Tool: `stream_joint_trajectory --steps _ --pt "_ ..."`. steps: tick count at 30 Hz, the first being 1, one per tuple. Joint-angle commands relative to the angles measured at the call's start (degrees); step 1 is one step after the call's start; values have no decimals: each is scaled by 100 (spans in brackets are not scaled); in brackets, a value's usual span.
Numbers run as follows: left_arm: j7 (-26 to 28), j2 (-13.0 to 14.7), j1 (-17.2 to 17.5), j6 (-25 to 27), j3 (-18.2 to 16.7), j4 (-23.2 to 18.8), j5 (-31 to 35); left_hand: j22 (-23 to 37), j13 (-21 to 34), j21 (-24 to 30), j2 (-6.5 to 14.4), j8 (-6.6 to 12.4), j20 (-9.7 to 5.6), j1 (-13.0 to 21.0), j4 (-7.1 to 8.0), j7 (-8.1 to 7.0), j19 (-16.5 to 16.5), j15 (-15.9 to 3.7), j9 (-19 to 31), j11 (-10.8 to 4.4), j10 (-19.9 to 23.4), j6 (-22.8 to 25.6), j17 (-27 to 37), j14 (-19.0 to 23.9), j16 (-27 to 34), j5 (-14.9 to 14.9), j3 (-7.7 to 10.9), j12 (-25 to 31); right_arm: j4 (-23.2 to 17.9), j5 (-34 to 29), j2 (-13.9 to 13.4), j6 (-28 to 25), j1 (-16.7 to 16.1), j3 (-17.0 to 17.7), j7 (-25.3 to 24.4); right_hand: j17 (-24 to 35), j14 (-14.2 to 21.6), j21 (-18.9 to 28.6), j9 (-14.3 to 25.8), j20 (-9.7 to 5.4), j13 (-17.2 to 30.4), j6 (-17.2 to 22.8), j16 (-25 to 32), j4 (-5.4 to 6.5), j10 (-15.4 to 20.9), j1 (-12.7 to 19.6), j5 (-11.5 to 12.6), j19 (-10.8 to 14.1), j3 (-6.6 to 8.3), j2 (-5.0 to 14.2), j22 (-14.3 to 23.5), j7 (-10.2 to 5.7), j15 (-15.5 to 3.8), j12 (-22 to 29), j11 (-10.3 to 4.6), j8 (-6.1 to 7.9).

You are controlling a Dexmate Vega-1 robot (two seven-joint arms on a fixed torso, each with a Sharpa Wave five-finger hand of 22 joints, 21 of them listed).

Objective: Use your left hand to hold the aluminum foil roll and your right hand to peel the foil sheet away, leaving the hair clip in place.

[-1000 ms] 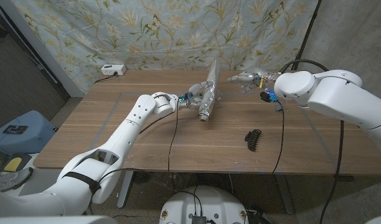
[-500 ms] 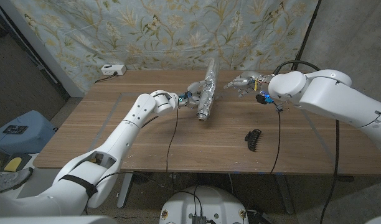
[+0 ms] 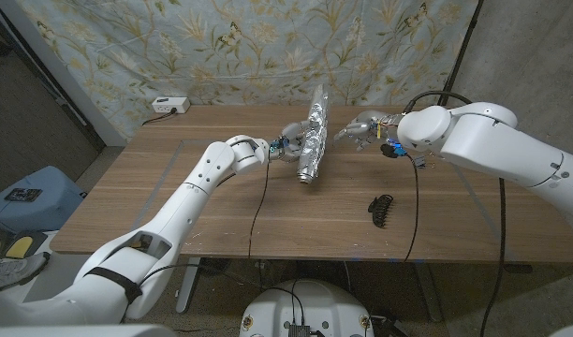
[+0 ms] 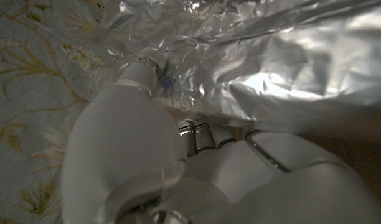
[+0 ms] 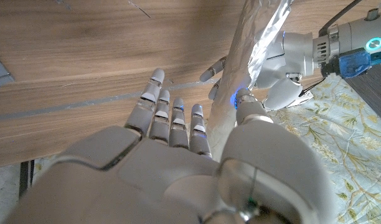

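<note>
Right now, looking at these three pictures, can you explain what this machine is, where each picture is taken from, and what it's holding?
It is a white two-armed robot at a wooden table. The wide picture looks down from its head; the two close-ups come from cameras on its wrists. Its left hand holds an aluminum foil roll with crinkled foil wrapped around it. Its right hand reaches toward the roll with fingers spread, holding nothing. A black hair clip lies on the table nearer the front edge.

The right hand (image 3: 358,129) is not yet touching the foil.
</note>
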Motion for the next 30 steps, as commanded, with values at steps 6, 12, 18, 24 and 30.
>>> stream_joint_trajectory --steps 6,12,18,24,30 --pt "254 63 196 -335 102 -351 68 -13 219 36 195 204 -42 297 126 -263 -16 13 303 -377 345 624 -12 -62 -60 135 219 12 365 -200 259 -276 606 -551 499 35 -2 -32 8 -95 17 -23 -41 64 -2 175 25 -51 -52 58 31 399 -9 -20 6 5" --pt "298 64 245 -509 171 -431 195 -21 245 35 190 200 -38 334 134 -266 -43 24 301 -374 301 612 -15 -70 -86 203 260 10 434 -166 281 -367 764 -625 658 42 9 -19 9 -57 19 -28 -32 77 -21 175 25 -31 -62 74 32 398 -1 -23 6 4" --pt "366 31 301 -703 236 -510 341 -28 247 39 180 201 -39 358 147 -274 -59 24 303 -384 292 604 -11 -75 -107 265 292 7 480 -79 313 -446 824 -603 714 54 48 -1 10 9 26 -48 -16 120 -18 109 9 8 -155 50 31 401 8 -8 7 1" --pt "386 -24 338 -822 239 -508 361 -32 261 39 174 202 -46 363 161 -280 -73 14 299 -391 278 607 -2 -77 -116 302 305 10 558 45 342 -462 774 -517 681 63 84 -4 10 34 33 -165 -26 133 -20 83 -7 28 -485 111 33 403 6 1 8 5" --pt "377 -59 415 -894 209 -530 300 -39 275 28 154 173 -44 295 216 -271 -126 38 276 -390 237 561 12 -122 -149 347 295 3 705 108 372 -401 790 -535 700 71 100 -8 10 39 41 -277 -30 156 -14 -57 -66 36 -750 64 34 402 6 8 10 2"
